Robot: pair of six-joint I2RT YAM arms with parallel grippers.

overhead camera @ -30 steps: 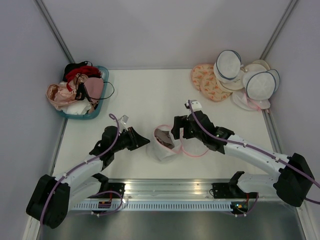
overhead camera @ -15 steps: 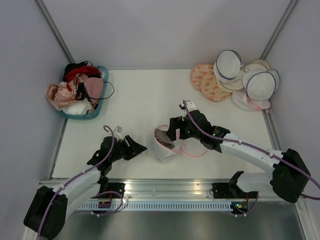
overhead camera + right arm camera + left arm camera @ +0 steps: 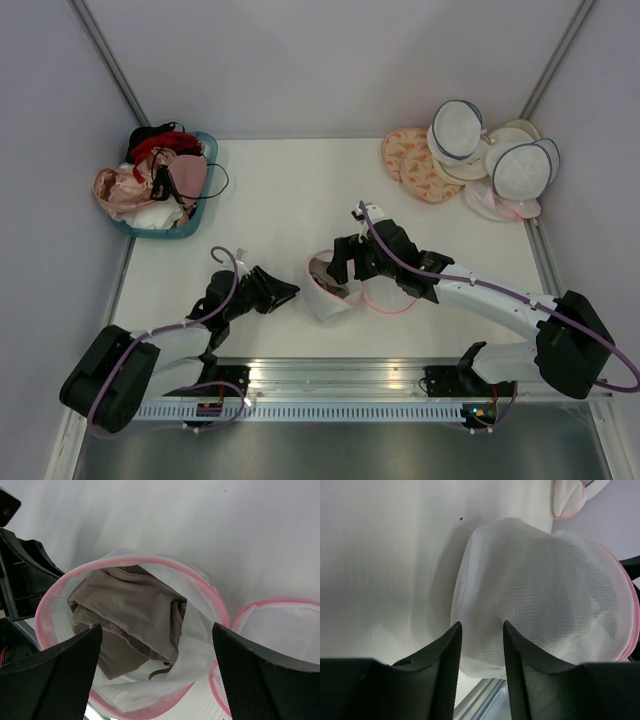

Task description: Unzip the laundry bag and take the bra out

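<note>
Little table shows between left end effector and laundry bag, seemingly apart.

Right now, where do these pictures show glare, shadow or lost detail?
Top external: sharp, glare on the metal rail. Left wrist: left pincer's fingers almost black, laundry bag mesh sharp, soft shadow beside it. Right wrist: bra sharp, right pincer's fingers dark.

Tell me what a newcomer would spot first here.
The opened laundry bag lies in the near middle, its pink rim gaping with the taupe bra bunched inside. The right end effector hovers open over it, the left end effector beside its mesh wall. A basket of colourful bras sits far left.
</note>
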